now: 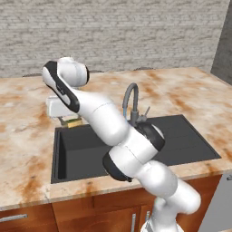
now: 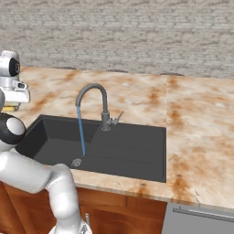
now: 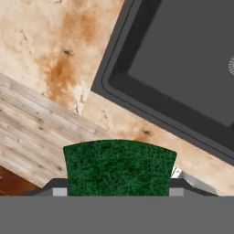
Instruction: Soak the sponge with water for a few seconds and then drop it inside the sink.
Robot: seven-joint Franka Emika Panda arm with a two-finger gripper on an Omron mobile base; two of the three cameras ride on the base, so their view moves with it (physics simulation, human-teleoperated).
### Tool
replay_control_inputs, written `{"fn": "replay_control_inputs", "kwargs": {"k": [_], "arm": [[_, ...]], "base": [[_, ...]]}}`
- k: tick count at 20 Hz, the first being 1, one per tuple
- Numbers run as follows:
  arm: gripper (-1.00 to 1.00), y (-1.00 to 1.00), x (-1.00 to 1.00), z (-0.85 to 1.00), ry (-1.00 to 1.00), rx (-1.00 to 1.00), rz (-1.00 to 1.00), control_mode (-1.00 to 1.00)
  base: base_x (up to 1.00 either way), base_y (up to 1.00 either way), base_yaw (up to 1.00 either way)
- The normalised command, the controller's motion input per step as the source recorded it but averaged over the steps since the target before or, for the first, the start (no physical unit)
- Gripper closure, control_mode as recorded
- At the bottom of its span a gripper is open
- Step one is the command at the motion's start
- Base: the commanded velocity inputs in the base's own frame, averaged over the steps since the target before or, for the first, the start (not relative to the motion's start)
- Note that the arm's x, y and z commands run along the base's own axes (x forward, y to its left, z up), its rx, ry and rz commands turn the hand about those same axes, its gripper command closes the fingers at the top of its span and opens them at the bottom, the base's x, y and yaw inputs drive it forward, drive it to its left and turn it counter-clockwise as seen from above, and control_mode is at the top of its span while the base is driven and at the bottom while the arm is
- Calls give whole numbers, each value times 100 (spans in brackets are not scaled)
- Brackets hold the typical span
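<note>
Sponge (image 3: pixel 119 167) sits closest to the hand camera, green face up, spanning the gap at the bottom of the hand view; jaws pinching it from both sides, with only grey slivers of the fingers showing at its edges. In the left base view the gripper (image 1: pixel 70 118) holds it above the rear left corner of the sink (image 1: pixel 61 154), roughly over the rim where basin meets worktop (image 1: pixel 27 136). Yellow side shows below the hand there.

Water (image 2: pixel 81 132) is running: thin blue stream from the faucet (image 2: pixel 93 98) spout straight down to a spot beside the drain (image 2: pixel 77 162). Sponge and stream are well apart; sponge appears dry as far as can be judged.

Step in hand, by my reading: carry the sponge across to the stream. Notes for doing it well:
- Move sideways over the basin toward the spout and keep low enough to pass under the faucet's curve without touching it.
- Stop with the sponge body in the stream, not the fingers, so the water lands on green foam.
- Keep the grip firm during the soak; a wet sponge is heavier and may slip.
- Hold position for a few seconds, then release over the basin floor, clear of the rim.

Risk: release too near the corner could leave the sponge on the worktop.
</note>
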Motion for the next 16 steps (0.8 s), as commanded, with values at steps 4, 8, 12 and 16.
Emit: {"fn": "replay_control_inputs", "kwargs": {"k": [4, 8, 12, 16], "arm": [[100, -70, -98, 15, -8, 0, 15, -100], [100, -76, -68, 7, -12, 0, 12, -100], [100, -66, -32, 0, -23, 0, 7, -100], [100, -47, 0, 0, -32, 1, 2, -100]], "base": [[0, 0, 0], [0, 0, 0], [0, 0, 0], [0, 0, 0]]}}
